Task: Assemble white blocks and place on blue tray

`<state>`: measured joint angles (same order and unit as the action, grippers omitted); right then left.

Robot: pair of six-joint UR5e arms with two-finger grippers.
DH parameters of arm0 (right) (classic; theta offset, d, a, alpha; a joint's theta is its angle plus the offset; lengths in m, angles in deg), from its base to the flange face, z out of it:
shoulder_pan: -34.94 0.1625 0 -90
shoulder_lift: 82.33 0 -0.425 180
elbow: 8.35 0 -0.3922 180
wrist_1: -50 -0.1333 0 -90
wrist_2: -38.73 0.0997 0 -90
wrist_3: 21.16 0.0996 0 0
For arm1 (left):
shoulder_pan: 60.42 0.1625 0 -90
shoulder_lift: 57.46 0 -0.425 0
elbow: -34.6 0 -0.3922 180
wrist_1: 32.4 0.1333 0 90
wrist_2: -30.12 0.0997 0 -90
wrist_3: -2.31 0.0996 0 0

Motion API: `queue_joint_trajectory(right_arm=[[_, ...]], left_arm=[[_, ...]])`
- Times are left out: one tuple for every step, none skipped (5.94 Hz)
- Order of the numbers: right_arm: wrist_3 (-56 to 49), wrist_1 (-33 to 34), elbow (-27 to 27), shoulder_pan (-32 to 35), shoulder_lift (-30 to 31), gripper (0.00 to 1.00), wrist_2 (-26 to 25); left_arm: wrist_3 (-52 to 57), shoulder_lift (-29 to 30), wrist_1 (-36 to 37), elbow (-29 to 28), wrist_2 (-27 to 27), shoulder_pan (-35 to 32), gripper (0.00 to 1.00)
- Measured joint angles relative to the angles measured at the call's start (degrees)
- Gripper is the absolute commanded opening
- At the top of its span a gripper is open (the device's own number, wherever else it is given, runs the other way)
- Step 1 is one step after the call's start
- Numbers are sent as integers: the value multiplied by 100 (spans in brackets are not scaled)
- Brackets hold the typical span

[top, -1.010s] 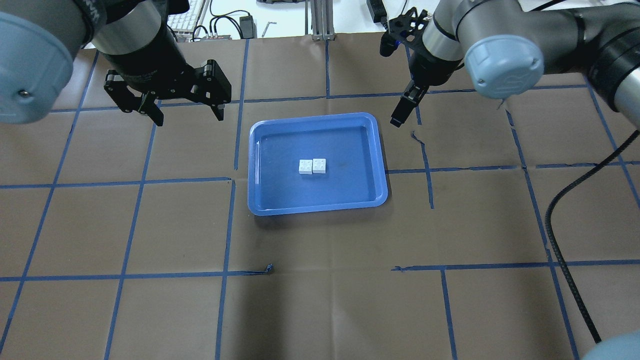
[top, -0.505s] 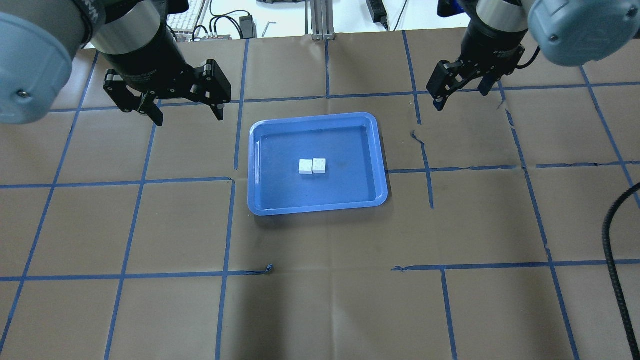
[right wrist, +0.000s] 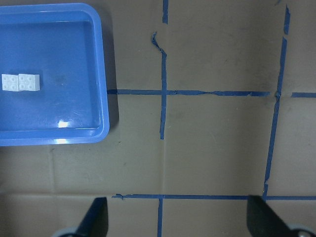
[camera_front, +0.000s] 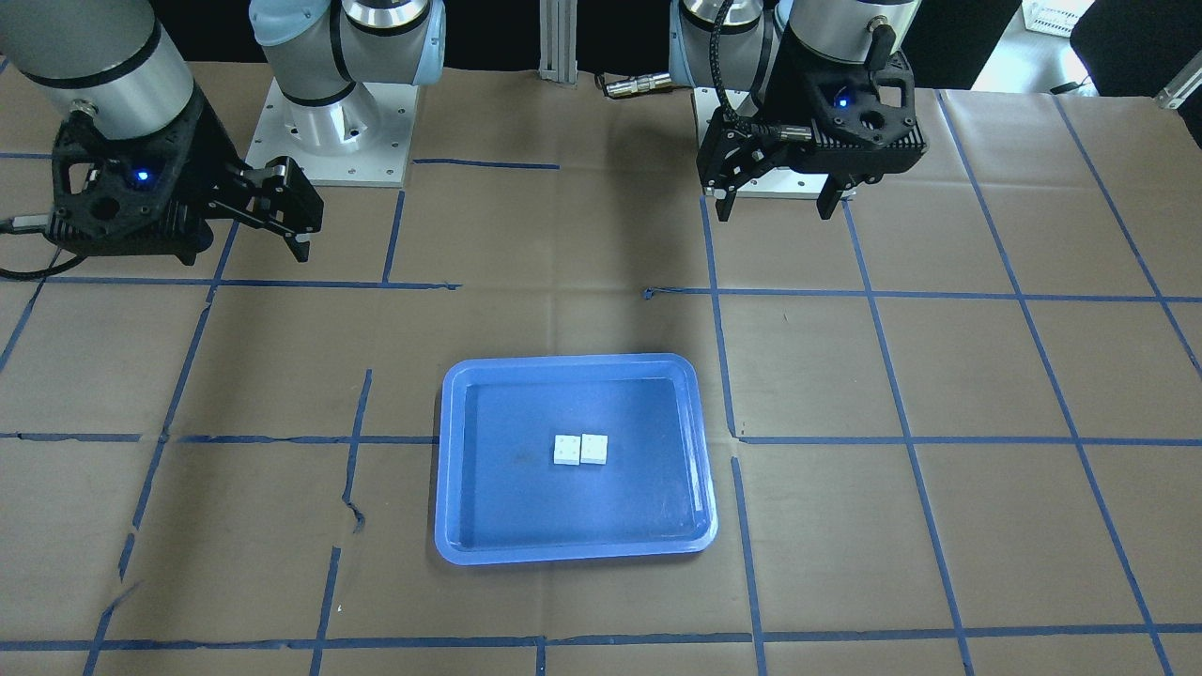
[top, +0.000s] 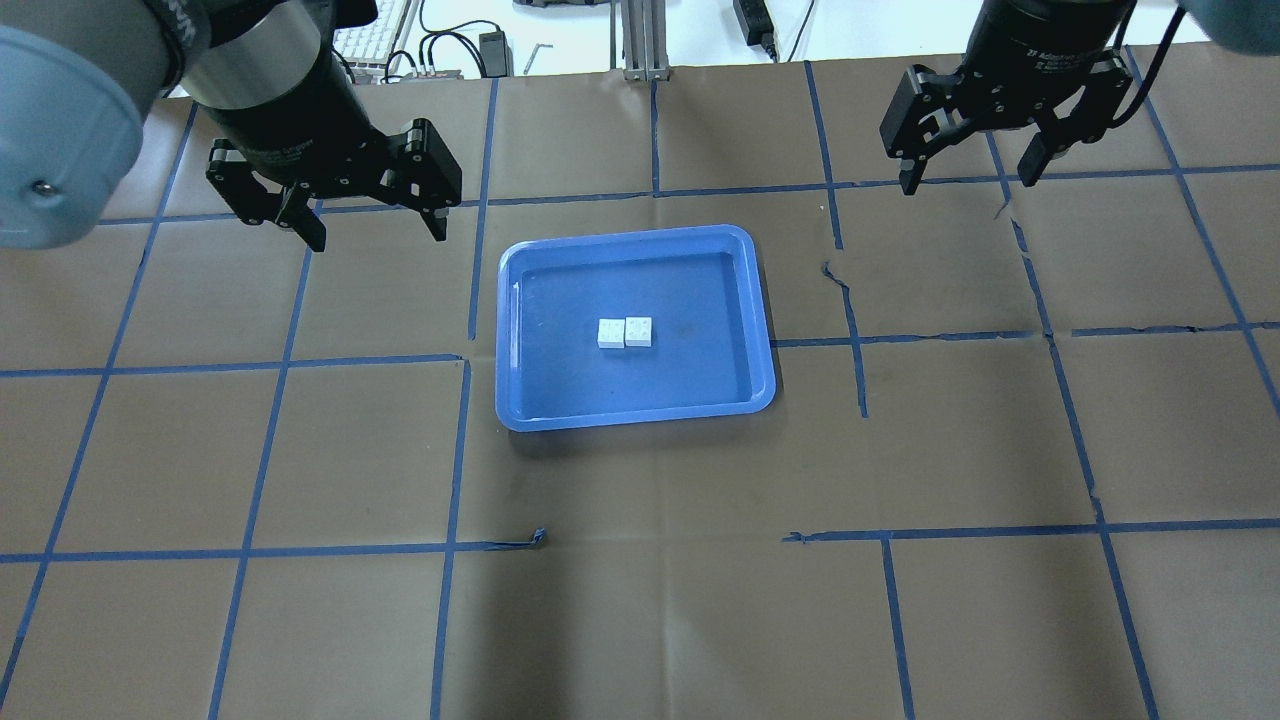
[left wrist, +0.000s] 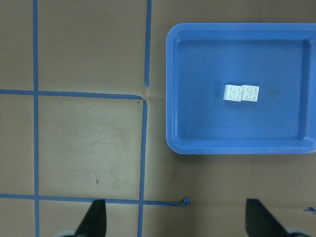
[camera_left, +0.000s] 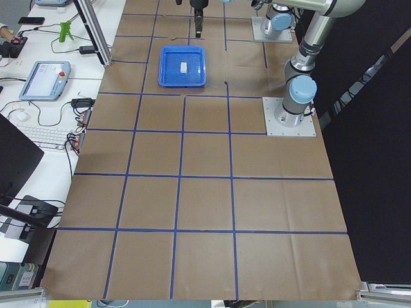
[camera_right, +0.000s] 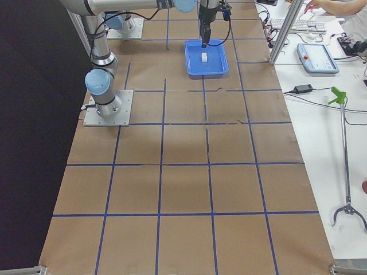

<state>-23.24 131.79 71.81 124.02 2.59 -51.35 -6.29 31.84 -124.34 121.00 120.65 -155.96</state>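
My left gripper [top: 378, 235] hangs empty, jaws spread wide, toward the table's far edge. Right of it the blue tray [top: 636, 420] lies about midway between the table's ends. The white blocks [top: 625, 332] sit side by side, touching, at its centre. My right gripper [top: 968, 182] hangs spread and empty, also near the far edge.

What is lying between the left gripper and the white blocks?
In the overhead view: only brown paper crossed by one blue tape line, then the rim and bare floor of the blue tray.
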Motion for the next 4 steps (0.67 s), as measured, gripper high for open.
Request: queue_joint_trajectory(right_arm=[[37, -24, 16, 3, 12, 100, 6], [46, -29, 25, 3, 14, 100, 13], [49, -31, 37, 11, 28, 100, 24], [47, -26, 72, 17, 49, 100, 31]], left_arm=[[0, 0, 0, 0, 0, 0, 99], [0, -1, 0, 0, 0, 0, 99], [-1, 0, 0, 0, 0, 0, 99], [0, 0, 0, 0, 0, 0, 99]])
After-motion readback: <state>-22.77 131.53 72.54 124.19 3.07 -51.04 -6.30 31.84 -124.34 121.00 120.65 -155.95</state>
